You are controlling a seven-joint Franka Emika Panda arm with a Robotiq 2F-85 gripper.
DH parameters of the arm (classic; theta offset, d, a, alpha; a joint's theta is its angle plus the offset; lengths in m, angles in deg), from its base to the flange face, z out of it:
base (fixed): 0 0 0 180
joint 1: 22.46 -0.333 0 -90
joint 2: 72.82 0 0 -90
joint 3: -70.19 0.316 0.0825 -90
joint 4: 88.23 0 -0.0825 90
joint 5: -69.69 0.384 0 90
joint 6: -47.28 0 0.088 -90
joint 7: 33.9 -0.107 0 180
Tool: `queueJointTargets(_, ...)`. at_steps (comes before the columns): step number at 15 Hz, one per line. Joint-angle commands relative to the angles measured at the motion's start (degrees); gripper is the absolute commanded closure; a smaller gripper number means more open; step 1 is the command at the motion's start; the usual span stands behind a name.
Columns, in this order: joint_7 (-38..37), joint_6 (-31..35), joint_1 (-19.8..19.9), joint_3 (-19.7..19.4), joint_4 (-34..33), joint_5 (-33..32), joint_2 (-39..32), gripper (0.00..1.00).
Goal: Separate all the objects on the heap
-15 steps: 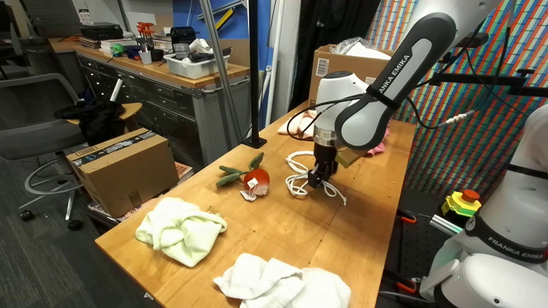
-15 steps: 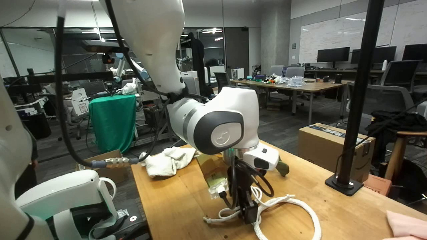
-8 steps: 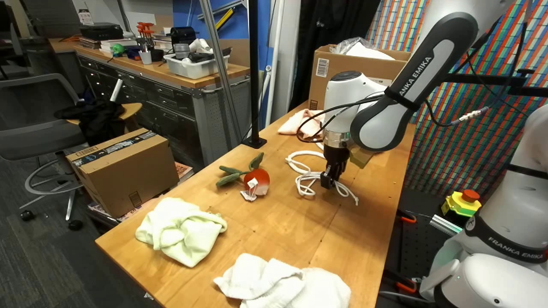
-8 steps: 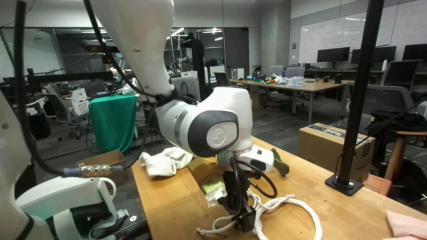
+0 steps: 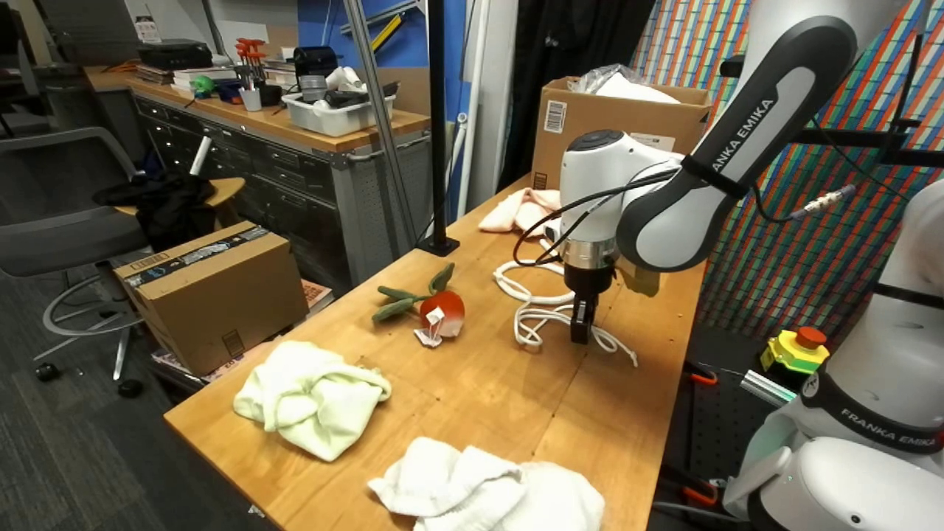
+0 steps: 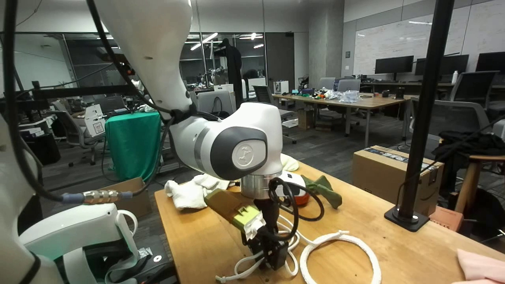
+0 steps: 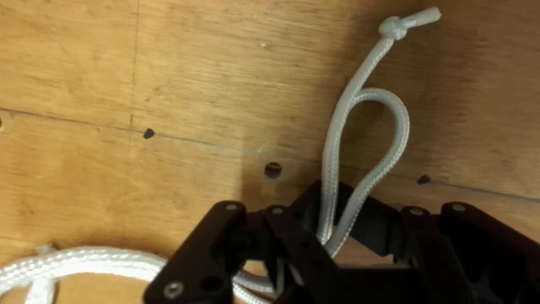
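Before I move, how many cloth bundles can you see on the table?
3 visible: green bundle and white bundle at the near end in an exterior view; pink bundle at the far end, near the box. The arm may hide more.

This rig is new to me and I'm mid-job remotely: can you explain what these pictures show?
The machine is a white-and-grey jointed robot arm ending in a black two-fingered tool. Two pictures look on from outside, from different places; the third looks down from the wrist.

On the brown wooden table lie a crumpled pale green cloth, a crumpled white cloth, a crumpled pale pink cloth and a round red toy with green leaves. Near the tool lies a ring of thick white braided rope.

The tool is closed on a thin white cord; in the wrist view, a loop and a knotted end stick out beyond it. I cannot tell whether cord and rope are joined.
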Motion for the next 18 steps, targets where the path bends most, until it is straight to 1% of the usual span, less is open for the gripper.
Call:
queueJointTargets(1,5.18,-0.96,-2.1,3.08,0.14,0.94,1.91,0.9)
queueJointTargets(4,7.04,-0.37,-4.29,5.88,0.3,1.36,2.37,0.9)
queueJointTargets(6,9.39,-0.85,-5.6,7.43,0.38,3.34,3.33,0.9)
queueJointTargets(9,14.37,-2.08,-7.17,9.12,0.27,8.37,4.28,0.9)
queueJointTargets(11,16.04,-3.91,-7.49,9.26,0.29,9.75,4.34,0.9)
queueJointTargets(18,13.3,-9.5,-5.56,7.47,-0.04,4.99,4.3,0.9)
